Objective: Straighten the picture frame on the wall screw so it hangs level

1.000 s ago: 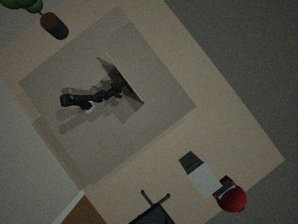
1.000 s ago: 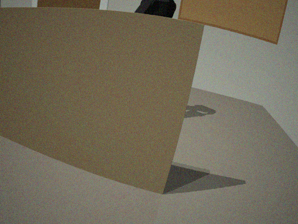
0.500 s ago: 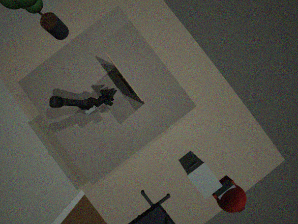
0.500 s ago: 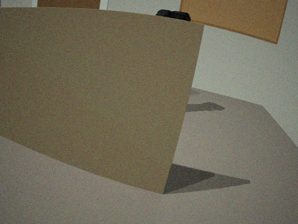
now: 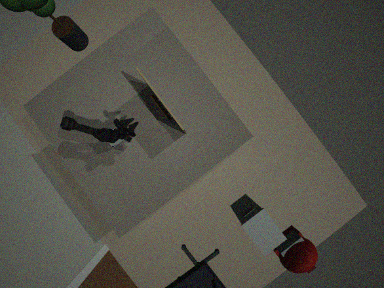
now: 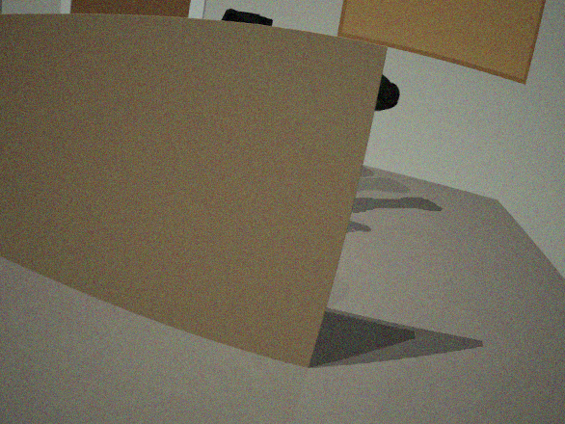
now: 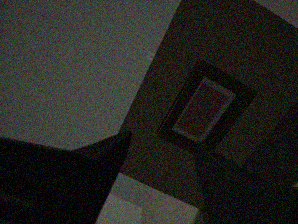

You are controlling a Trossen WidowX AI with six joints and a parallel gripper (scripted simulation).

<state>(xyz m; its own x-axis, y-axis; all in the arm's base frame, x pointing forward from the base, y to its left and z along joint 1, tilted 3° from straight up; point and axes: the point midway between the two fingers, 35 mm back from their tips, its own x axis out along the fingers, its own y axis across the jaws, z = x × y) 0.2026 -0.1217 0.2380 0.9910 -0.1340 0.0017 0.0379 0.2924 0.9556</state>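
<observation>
The picture frame [image 7: 181, 100] shows in the wrist view as a dark border around a pale mat and a reddish picture. It hangs on the brown wall panel [image 7: 165, 60] [image 5: 160, 100] [image 6: 183, 183], and its sides look tilted against the panel's edge. The screw and the notched strip are hidden. My gripper [image 5: 132, 126] [image 7: 162, 141] is open and empty. It stands a short way back from the panel's front face and touches nothing. In the exterior view only the panel's back shows, with a bit of the black arm [image 6: 388, 93] past its right edge.
A potted plant [image 5: 70, 33] stands at the far left corner of the floor. A white box [image 5: 262, 229] and a red round object [image 5: 299, 256] stand at the lower right, with a dark stand [image 5: 196, 271] at the bottom. An orange board [image 6: 443, 34] hangs on the room wall.
</observation>
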